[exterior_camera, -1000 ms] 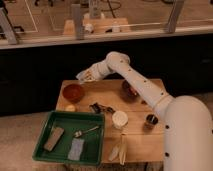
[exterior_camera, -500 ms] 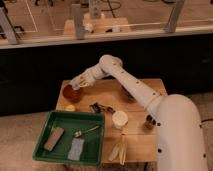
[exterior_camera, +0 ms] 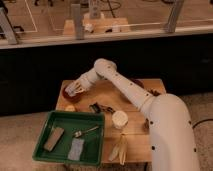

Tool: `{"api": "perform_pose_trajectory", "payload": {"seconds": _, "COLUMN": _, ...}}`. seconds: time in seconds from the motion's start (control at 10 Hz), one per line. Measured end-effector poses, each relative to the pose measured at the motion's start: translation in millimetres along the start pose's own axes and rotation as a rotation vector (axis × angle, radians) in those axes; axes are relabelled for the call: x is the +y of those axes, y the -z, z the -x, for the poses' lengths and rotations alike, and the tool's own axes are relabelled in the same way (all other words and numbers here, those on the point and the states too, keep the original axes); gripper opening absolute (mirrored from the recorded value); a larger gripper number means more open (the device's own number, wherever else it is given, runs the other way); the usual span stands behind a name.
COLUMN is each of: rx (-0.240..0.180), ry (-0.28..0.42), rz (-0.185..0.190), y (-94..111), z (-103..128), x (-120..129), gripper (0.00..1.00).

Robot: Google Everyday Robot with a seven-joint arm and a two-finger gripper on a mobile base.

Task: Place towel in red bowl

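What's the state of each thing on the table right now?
tool: over the red bowl, at the towel
towel: pale bundle at the bowl
red bowl: upright, table's far left corner
green tray: flat, holds a block, fork and cloth
cup: upright, mid-table

White arm stretched forward and left, elbow bent, forearm angled down — gripper (exterior_camera: 75, 90) low at its far end

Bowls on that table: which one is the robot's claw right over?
The red bowl at the table's far left corner, under the gripper. The other, darker bowl sits far right, behind the arm.
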Motion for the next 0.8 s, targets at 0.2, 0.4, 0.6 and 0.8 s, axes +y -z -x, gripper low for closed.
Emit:
{"api": "perform_pose_trajectory", "payload": {"seconds": 0.2, "rx": -0.002, "ry": 0.011, "rz": 0.024, "y": -9, "z": 2, "x": 5, "gripper": 0.13}}
{"api": "perform_pose_trajectory", "payload": {"seconds": 0.4, "rx": -0.002, "ry": 0.018, "rz": 0.044, "y": -17, "z": 3, "x": 9, "gripper": 0.33}}
{"api": "perform_pose_trajectory", "payload": {"seconds": 0.6, "rx": -0.002, "ry": 0.009, "rz": 0.048, "y": -22, "z": 1, "x": 10, "gripper": 0.53}}
{"api": "perform_pose_trajectory", "payload": {"seconds": 0.8, "rx": -0.002, "ry": -0.013, "rz": 0.039, "y": -23, "z": -3, "x": 8, "gripper": 0.72}}
